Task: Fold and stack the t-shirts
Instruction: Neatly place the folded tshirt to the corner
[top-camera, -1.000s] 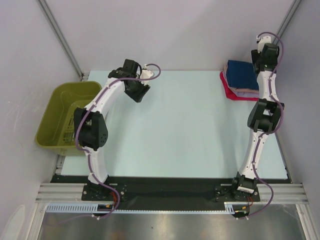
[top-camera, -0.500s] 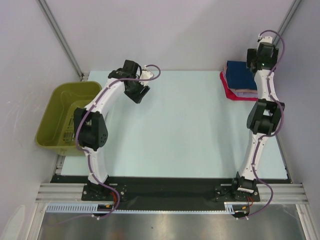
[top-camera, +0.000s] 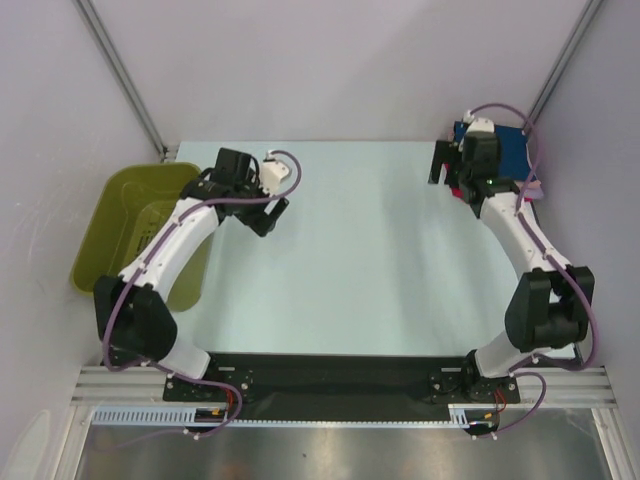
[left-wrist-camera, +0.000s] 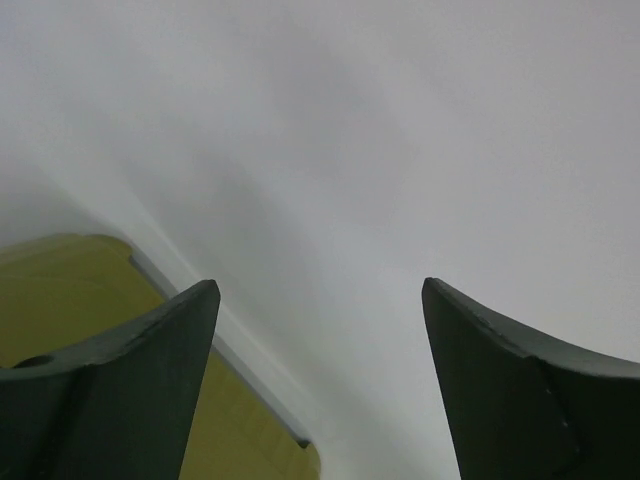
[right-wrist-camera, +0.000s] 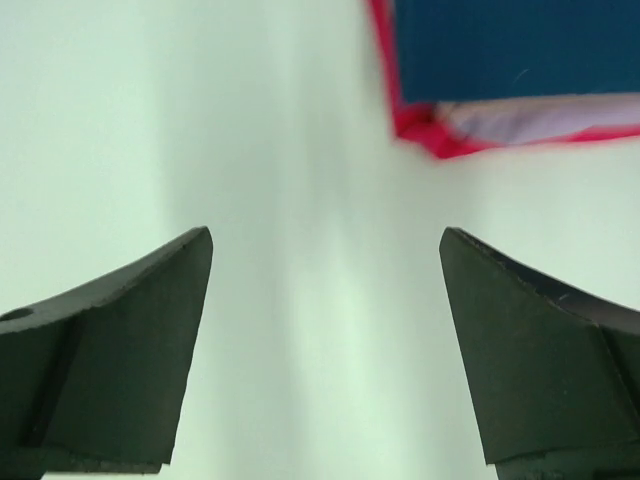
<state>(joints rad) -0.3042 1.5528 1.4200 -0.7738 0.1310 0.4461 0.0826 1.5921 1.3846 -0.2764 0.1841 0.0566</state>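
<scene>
The t-shirts (top-camera: 513, 150) sit partly behind the right arm (top-camera: 515, 225).

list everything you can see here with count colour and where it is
folded t-shirts: one stack, three layers showing, navy on top, a pale one, red at the bottom; far right corner of the table
basket: one, olive green, at the table's left side
table: one, pale green, under both arms
left gripper: one, black fingers, open and empty, near the basket
right gripper: one, black fingers, open and empty, beside the stack
</scene>
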